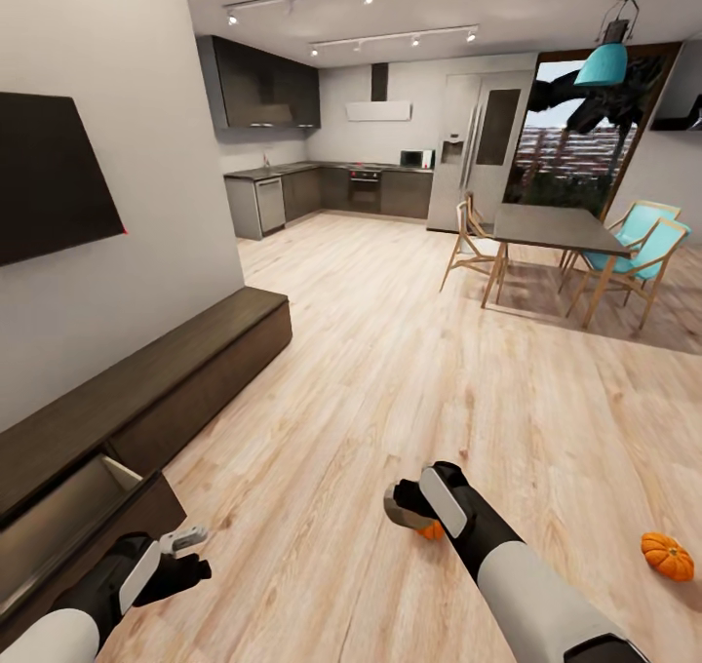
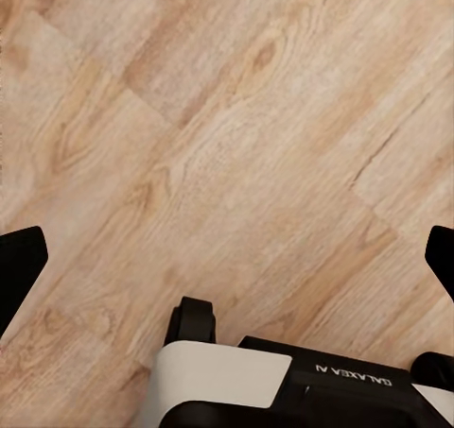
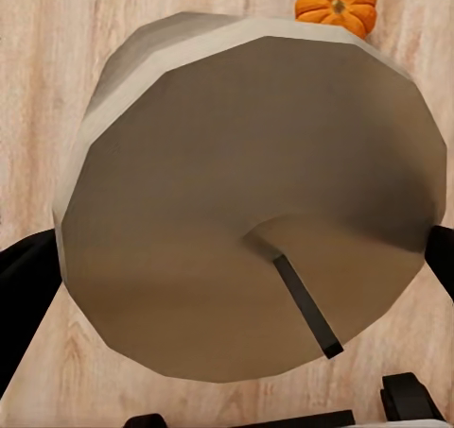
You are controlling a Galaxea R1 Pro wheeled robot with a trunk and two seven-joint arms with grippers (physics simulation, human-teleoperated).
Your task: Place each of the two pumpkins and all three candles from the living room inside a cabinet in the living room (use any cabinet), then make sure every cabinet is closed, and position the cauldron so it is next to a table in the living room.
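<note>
Up close, candle (image 3: 251,201) in right end effector (image 1: 414,512) (wick visible).

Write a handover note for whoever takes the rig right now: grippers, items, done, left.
Left gripper: open, empty, beside the open drawer of the cabinet.
Right gripper: shut on a candle, above the floor.
Pumpkins: both on the floor, one just under the right gripper, the other further right.
Done: drawer open, one candle in hand.
Left: stow this candle, both pumpkins and the other candles; shut the drawer; set the cauldron by the table.
</note>
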